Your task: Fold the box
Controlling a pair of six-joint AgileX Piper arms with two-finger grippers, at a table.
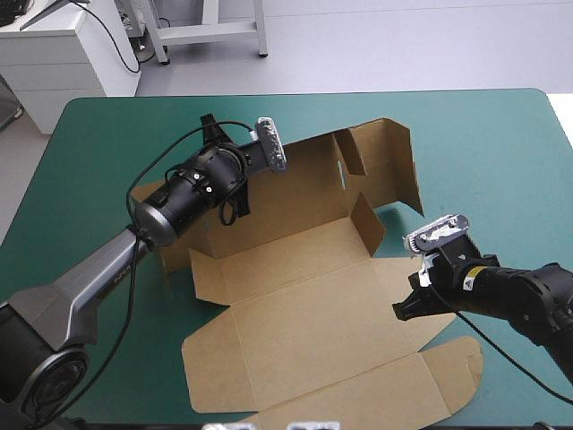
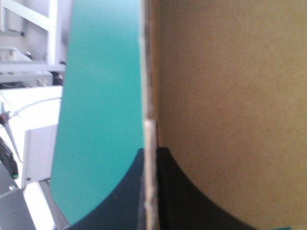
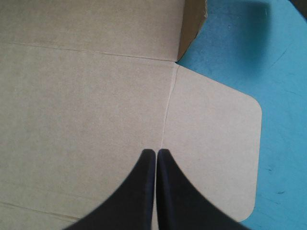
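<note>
The brown box (image 1: 304,305) lies in the middle of the table, its lid panel flat toward the near edge and its back wall (image 1: 385,157) raised. My left gripper (image 1: 237,199) is at the left part of that back wall. In the left wrist view it (image 2: 152,149) is shut on the box, with the board's edge (image 2: 149,72) running between the black fingers. My right gripper (image 1: 407,309) is over the box's right side. In the right wrist view it (image 3: 156,152) is shut, tips on the crease between the flat panel (image 3: 86,96) and a rounded flap (image 3: 211,134).
The teal-green table (image 1: 483,134) shows left, right and behind the box. A short side flap (image 1: 367,224) stands up just ahead of my right gripper. A rounded flap (image 1: 452,363) lies flat near the table's near right edge.
</note>
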